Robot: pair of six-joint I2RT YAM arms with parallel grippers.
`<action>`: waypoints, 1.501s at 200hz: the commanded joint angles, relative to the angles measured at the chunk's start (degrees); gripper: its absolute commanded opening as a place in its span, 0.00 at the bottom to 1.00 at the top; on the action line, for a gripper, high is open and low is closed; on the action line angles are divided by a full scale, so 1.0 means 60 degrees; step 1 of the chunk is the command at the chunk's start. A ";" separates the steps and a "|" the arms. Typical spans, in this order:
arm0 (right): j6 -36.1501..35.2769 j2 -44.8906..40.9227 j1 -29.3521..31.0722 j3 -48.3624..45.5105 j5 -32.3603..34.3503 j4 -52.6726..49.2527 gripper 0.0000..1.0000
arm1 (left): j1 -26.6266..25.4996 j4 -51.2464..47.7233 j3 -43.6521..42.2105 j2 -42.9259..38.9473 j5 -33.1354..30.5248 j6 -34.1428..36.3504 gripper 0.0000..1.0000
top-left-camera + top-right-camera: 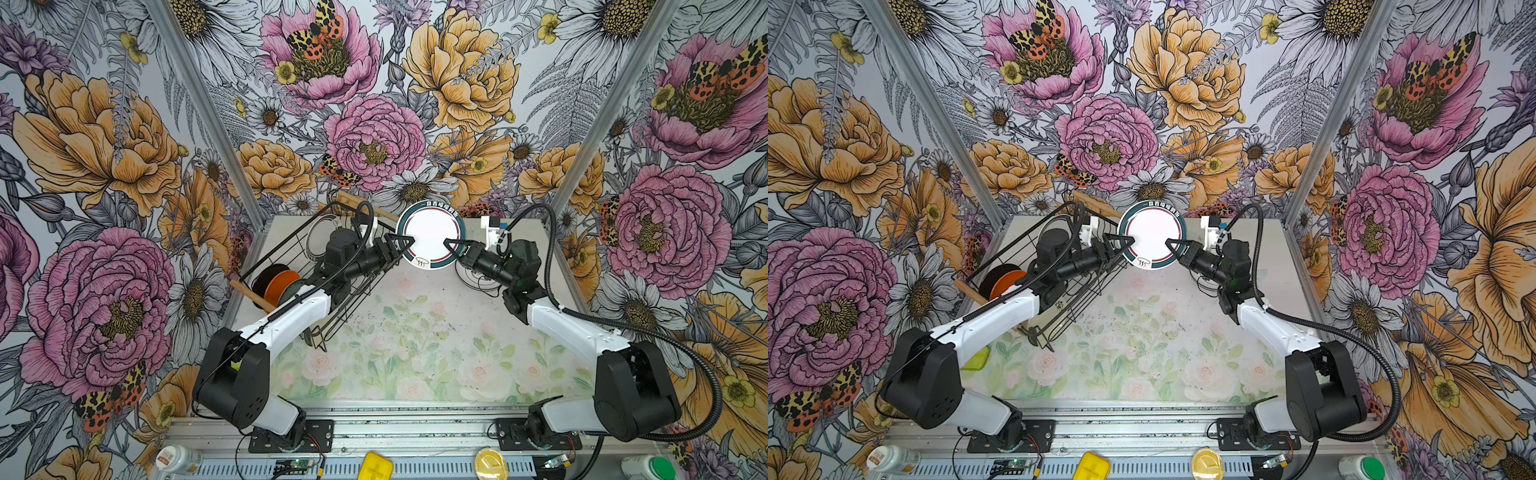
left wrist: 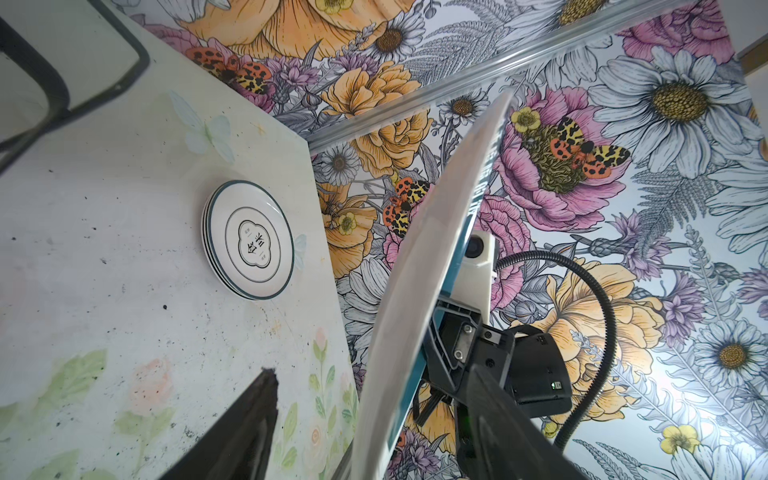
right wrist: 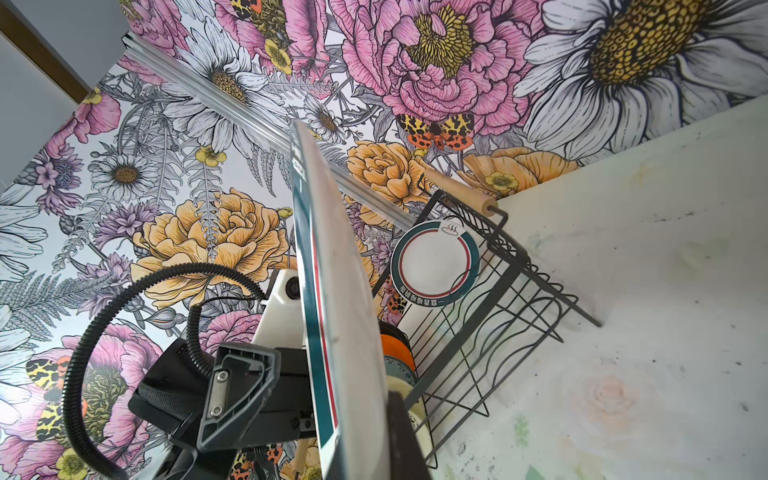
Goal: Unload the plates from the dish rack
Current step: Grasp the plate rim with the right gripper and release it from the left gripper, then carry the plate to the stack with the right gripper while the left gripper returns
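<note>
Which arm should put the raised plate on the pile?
Right. The right gripper is shut on the plate, the left gripper stands open around its rim, and the pile lies under the right arm.

both arms stretch inward, tips facing; left tool (image 1: pixel 409 242) spread apart, right tool (image 1: pixel 451 247) clamped tight.

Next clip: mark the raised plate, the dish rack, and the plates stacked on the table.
raised plate (image 1: pixel 430 235): in a top view, on its white centre.
dish rack (image 1: pixel 252 296): in a top view, on its near wooden handle.
stacked plates (image 2: pixel 254 242): in the left wrist view, on the top plate's printed centre.
</note>
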 commanded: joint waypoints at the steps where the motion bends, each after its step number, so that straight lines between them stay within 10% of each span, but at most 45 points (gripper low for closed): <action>1: -0.2578 -0.0964 -0.0110 0.1665 0.0326 -0.2939 0.00 | 0.0592 -0.0644 -0.0213 -0.0760 0.0426 0.0587 0.75; 39: -0.5767 -0.1621 -0.0258 0.3540 0.2449 -0.6365 0.00 | 0.1776 -0.2329 -0.0166 -0.1761 0.0389 0.1568 0.99; 113: -0.6669 -0.2318 -0.1046 0.2451 0.7617 -0.6147 0.00 | 0.2980 -0.5842 0.0628 -0.2517 -0.2385 0.4731 0.99; 300: -0.1983 0.0477 -0.2733 -0.0302 0.5625 -0.5011 0.00 | -0.0198 -0.6503 0.1828 -0.0758 -1.1515 0.7021 0.99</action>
